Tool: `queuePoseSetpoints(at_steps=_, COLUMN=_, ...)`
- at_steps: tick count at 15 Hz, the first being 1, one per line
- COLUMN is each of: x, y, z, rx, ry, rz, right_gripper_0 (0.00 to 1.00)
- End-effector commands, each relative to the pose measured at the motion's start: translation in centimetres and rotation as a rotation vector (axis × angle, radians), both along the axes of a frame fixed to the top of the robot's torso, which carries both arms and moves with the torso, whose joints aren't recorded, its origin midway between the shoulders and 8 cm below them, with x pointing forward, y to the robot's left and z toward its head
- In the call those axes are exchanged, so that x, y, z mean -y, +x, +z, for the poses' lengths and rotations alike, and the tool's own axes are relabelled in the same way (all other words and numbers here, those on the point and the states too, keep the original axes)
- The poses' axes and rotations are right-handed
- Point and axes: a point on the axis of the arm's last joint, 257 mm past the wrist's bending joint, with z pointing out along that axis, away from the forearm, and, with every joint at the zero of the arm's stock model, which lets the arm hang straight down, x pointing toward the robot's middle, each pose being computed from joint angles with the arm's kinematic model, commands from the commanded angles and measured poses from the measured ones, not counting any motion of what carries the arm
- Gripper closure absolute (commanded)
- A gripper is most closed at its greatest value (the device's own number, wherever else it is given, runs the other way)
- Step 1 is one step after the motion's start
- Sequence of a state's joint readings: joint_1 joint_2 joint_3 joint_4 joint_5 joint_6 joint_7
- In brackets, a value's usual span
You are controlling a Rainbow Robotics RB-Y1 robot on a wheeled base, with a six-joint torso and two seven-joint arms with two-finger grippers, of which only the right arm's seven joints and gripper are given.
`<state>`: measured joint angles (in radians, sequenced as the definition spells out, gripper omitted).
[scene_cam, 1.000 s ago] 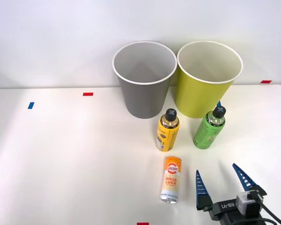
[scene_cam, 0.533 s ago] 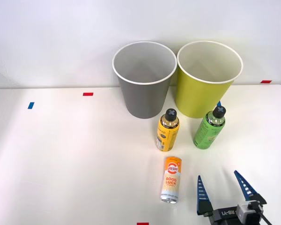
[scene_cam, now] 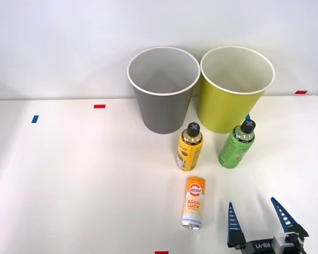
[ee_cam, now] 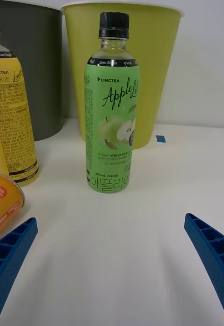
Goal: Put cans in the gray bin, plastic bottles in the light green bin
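An orange-and-white "GOOD LUCK" can [scene_cam: 193, 202] [ee_cam: 2, 199] lies on its side on the white table. Behind it stand a yellow-labelled bottle [scene_cam: 190, 147] [ee_cam: 9, 102] and a bright green bottle [scene_cam: 237, 144] [ee_cam: 110, 104], both black-capped. The gray bin [scene_cam: 163, 89] [ee_cam: 38, 71] and the light green bin [scene_cam: 235, 88] [ee_cam: 155, 66] stand upright side by side at the back. My right gripper [scene_cam: 256, 218] [ee_cam: 112, 265] is open near the front edge, to the right of the lying can, with nothing between its fingers. In the wrist view the green bottle stands straight ahead of it.
Small tape marks dot the table: red [scene_cam: 99, 106] and blue [scene_cam: 35, 119] at the back left, red [scene_cam: 301, 92] at the back right, red [scene_cam: 161, 252] at the front edge. A blue mark [ee_cam: 160, 138] lies beside the green bin.
My right gripper has drawn back toward the table's front edge and slightly right, staying open. The bottles, can and bins have not moved.
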<state>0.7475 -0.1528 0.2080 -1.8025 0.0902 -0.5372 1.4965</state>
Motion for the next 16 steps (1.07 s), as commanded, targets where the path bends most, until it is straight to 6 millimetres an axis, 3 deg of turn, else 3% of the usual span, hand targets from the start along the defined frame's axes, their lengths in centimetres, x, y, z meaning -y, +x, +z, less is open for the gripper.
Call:
queuePoseSetpoints(at_steps=1, x=-0.02, y=-0.05, z=-0.01, rx=0.0, ry=-0.001, rz=0.001, right_gripper_0=0.0)
queuePoseSetpoints(at_steps=16, x=-0.02, y=-0.05, z=-0.01, rx=0.0, ry=-0.001, rz=0.001, right_gripper_0=0.0)
